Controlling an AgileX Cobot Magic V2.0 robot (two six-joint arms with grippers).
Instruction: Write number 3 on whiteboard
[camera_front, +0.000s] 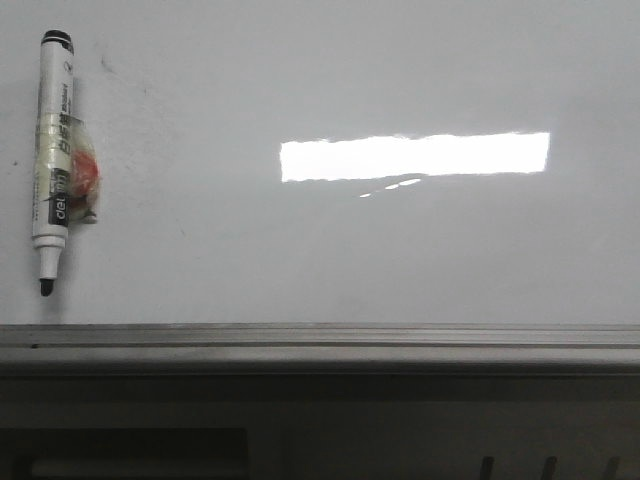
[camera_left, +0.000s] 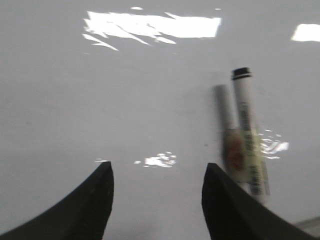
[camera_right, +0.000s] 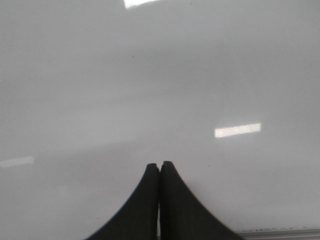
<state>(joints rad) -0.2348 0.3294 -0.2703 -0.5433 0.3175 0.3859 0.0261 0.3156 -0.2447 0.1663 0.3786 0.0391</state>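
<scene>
Although the task calls for a 3, no drawn figure shows anywhere on the whiteboard (camera_front: 400, 250); only faint grey smudges and a bright rectangular light reflection (camera_front: 414, 156) mark its glossy surface, so the writing is judged not yet begun. What carries everything here is the whiteboard itself, lying flat, with its grey metal edge rail (camera_front: 320, 335) along the near edge. A marker (camera_front: 53, 160) lies on it close to the left edge, near the near-left corner, uncapped, dark tip pointing toward the rail, with tape and a reddish patch wrapped round its barrel. Left to do, by my reading: pick up the marker, bring the tip to the board, draw the figure. Left gripper (camera_left: 157, 192), seen in the left wrist view, hovers over the board with jaws spread wide and nothing between them; the marker sits just beside one finger, outside the gap, not touching as far as the blur allows. Right gripper (camera_right: 160, 175) hangs over bare board near the rail, jaws pressed together on nothing. Neither arm appears in the front view.
</scene>
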